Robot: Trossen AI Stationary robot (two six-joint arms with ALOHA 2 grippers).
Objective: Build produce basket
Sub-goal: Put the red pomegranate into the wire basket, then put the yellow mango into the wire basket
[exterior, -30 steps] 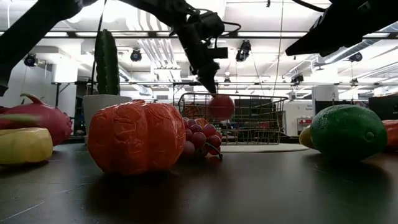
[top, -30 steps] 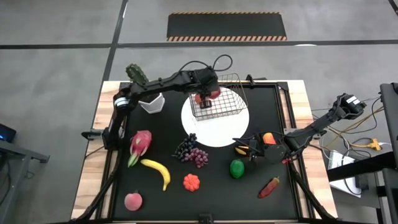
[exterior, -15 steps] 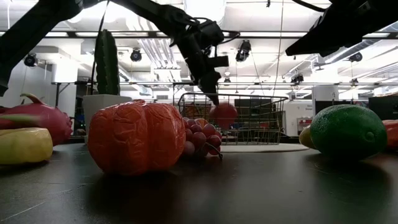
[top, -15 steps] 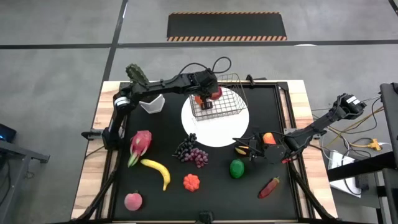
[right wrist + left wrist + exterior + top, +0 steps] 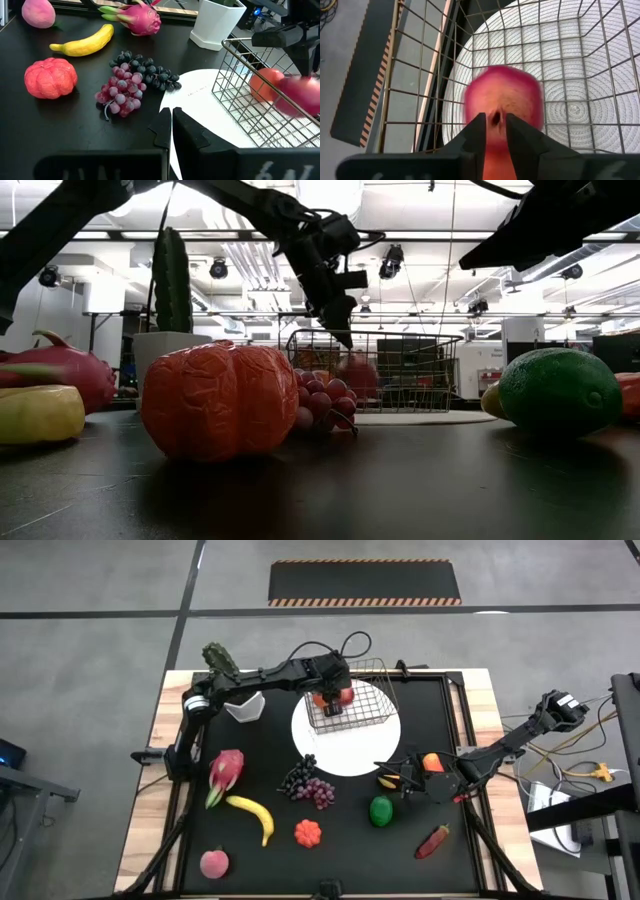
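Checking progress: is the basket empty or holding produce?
Holding produce: the basket contains a red fruit, and a second red piece is blurred beside it.

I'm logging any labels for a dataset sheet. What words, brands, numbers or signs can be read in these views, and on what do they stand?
None can be read.
White mat under the basket: a small dark mark near its edge, too small to read.
Floor beyond the table: a black mat with striped edges, a pattern without lettering.
The produce, the white pot and both arms show no labels.
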